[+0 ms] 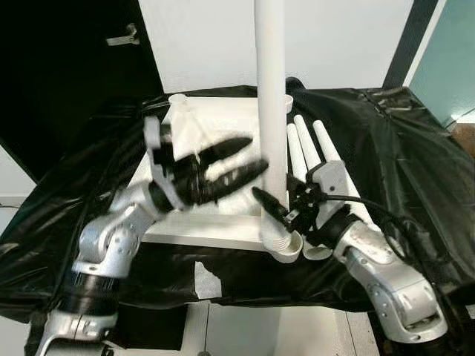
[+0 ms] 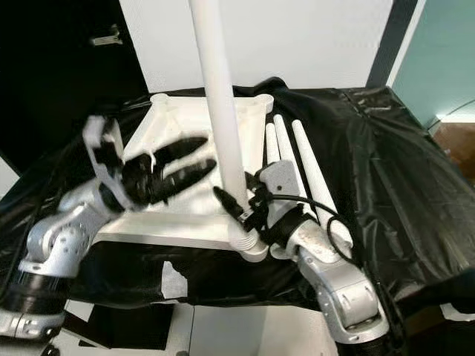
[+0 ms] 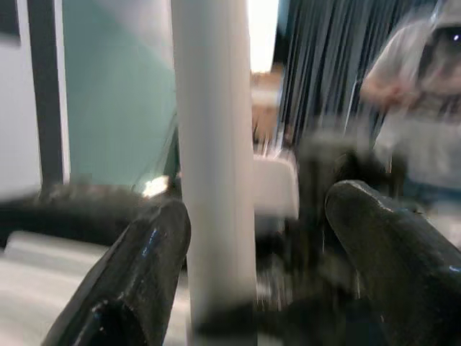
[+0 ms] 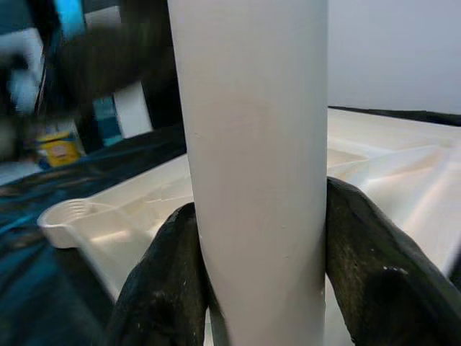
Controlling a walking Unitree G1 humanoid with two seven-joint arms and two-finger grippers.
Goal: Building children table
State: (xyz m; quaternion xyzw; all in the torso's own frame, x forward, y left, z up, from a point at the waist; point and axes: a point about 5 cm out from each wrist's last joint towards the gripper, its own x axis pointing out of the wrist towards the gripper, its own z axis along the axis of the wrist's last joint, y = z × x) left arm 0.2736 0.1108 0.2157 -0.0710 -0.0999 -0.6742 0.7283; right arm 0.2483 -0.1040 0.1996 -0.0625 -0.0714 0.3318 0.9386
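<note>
A white tabletop [image 1: 215, 122] lies upside down on a black cloth [image 1: 401, 148]. One white leg [image 1: 271, 111] stands upright in the corner socket [image 1: 283, 246] nearest me on the right. My right gripper [image 1: 276, 208] is shut on this leg just above the socket; in the right wrist view both fingers [image 4: 166, 281] press against the leg [image 4: 252, 144]. My left gripper [image 1: 256, 153] is open, hovering over the tabletop left of the leg with its tips pointing at it. In the left wrist view the leg [image 3: 212, 158] stands between the spread fingers [image 3: 137, 274].
Three spare white legs [image 1: 312, 144] lie side by side on the cloth right of the tabletop. A dark door [image 1: 67, 67] is at the back left. A blurred person [image 3: 425, 94] stands beyond the table in the left wrist view.
</note>
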